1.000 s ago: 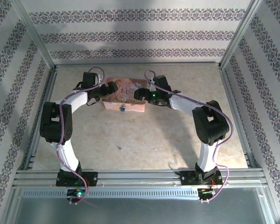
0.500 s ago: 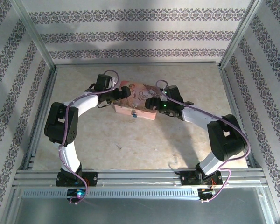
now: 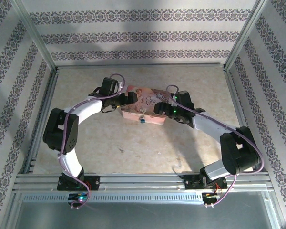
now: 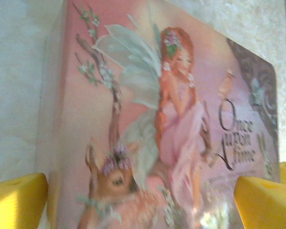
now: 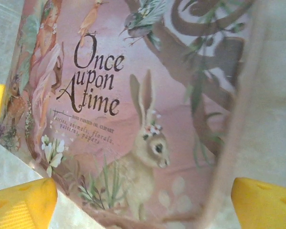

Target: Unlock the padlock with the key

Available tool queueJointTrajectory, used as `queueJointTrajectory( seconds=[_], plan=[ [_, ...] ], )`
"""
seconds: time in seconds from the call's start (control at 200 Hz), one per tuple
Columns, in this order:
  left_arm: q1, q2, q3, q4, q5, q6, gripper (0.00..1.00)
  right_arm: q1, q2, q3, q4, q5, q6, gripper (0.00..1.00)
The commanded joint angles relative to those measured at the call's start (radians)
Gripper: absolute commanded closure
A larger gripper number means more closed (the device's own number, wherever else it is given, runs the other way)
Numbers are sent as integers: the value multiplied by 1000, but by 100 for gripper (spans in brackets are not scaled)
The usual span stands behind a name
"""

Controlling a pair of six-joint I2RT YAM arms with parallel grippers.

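- While the key (image 3: pixel 122 150) lies as a small dark sliver on the bare table (image 3: pixel 190 143), low and left of centre in the top view, neither arm is close to it. It sits on the same spot as a second ago.
- Above it in the frame, the padlock (image 3: pixel 140 119) hangs as a blue speck on the near face of the pink tin (image 3: pixel 148 98), well apart from the key.
- At the tin's left end sits the left gripper (image 3: pixel 127 99). Its wrist view shows the yellow fingers (image 4: pixel 19 200) spread wide, with the tin's lid between them. I judge it to be straddling that end without clamping it, though pad contact is hard to see.
- At the right end, the right gripper (image 3: pixel 158 109) mirrors this. Its fingers (image 5: pixel 24 202) are just as wide, straddling the rabbit corner of the lid, and it is probably not clamping either.
- Over the last second the tin has slid from left of centre towards the right and slightly lower in the frame, turning a little, and both arms have swung with it.
- This looks like positioning only, since the lock is still shut and unlocking has not begun. One gripper would have to move away from the tin before the key can be fetched.
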Motion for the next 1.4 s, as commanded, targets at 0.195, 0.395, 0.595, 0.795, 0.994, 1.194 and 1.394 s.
queueJointTrajectory(
  seconds=[0.195,0.395,0.595,0.795,0.994,1.194,1.394],
  plan=[
    [75,-314,-163,-35,-58,39,1,45,-183,95,-389,164,-176,9],
    [98,-506,-299,-49,-200,49,1,216,-206,188,-538,182,-259,20],
    [168,-707,-471,-51,-371,-57,1,420,-93,311,-640,191,-317,25],
    [332,-861,-609,-30,-308,-161,1,554,97,430,-690,135,-347,32],
    [438,-899,-657,-50,-246,-180,1,668,291,570,-777,163,-460,34],
    [486,-901,-670,-42,-225,-187,1,737,454,727,-881,194,-563,37],
    [503,-902,-674,-38,-210,-195,1,769,571,835,-939,206,-614,40]
  ],
)
